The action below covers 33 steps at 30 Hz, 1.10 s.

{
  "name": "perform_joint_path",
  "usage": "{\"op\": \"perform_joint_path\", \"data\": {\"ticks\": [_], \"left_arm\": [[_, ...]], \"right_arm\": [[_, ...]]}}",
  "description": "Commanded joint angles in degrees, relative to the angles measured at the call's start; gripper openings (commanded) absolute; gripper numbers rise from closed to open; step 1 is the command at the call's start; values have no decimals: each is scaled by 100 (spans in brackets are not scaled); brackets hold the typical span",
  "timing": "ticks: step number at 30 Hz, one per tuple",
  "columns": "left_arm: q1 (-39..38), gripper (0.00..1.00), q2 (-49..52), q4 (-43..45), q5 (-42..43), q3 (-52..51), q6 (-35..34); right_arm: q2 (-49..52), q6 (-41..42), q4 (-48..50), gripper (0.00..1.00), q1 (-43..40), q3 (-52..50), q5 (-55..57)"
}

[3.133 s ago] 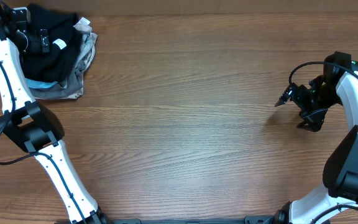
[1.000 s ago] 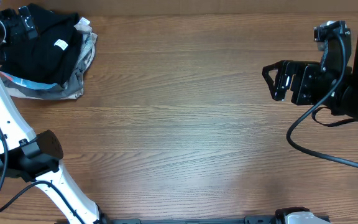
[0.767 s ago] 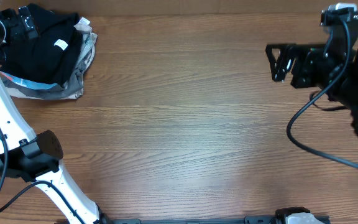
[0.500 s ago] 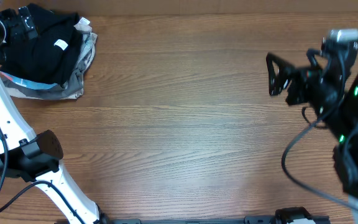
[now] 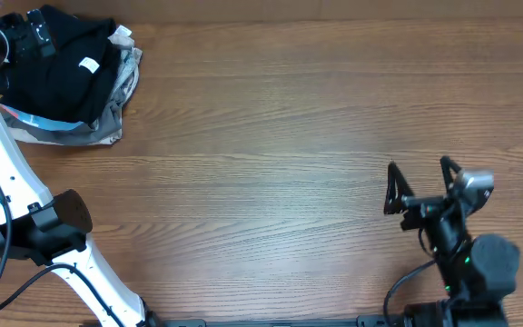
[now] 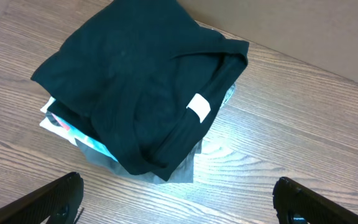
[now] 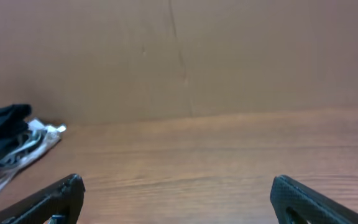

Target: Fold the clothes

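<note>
Your left arm: far-left corner, left gripper (image 6: 178, 204) above the clothes (image 6: 129, 99), jaws wide, empty.
Your right arm: right gripper (image 5: 419, 182) level over the table (image 5: 261, 136), jaws wide, empty.

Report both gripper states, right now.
Left gripper: open, holding nothing, above the black shirt.
Right gripper: open, holding nothing.

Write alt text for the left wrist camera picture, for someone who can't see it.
A rumpled black shirt with a small white neck tag lies on top of a few grey and white garments on a wooden table. The left gripper looks down on it, its jaws wide open at the bottom corners, holding nothing.
</note>
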Motion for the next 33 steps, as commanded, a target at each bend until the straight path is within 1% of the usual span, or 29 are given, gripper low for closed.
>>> {"op": "perform_joint_path", "data": {"ticks": [1, 4, 8, 13, 16, 17, 20, 33], "left_arm": [[-9, 100, 52, 9, 46, -17, -96], [-9, 100, 52, 9, 46, -17, -96], [-9, 100, 52, 9, 46, -17, -96], [-9, 100, 52, 9, 46, -17, -96], [-9, 100, 52, 9, 46, -17, -96], [-9, 100, 52, 9, 46, -17, -96], [-9, 100, 52, 9, 46, -17, -96], [-9, 100, 52, 9, 46, -17, -96]], "right_arm": [[-868, -2, 763, 100, -39, -1064, 76], [-1360, -2, 1097, 100, -39, -1550, 74], [-1882, -2, 1139, 100, -42, -1915, 83], [-1864, -4, 1150, 100, -55, -2044, 216], [-1864, -4, 1095, 100, -55, -2295, 258], [-1864, 0, 793, 100, -52, -2277, 260], [-1864, -22, 815, 100, -101, -2275, 442], [-1864, -20, 822, 100, -155, -2275, 435]]}}
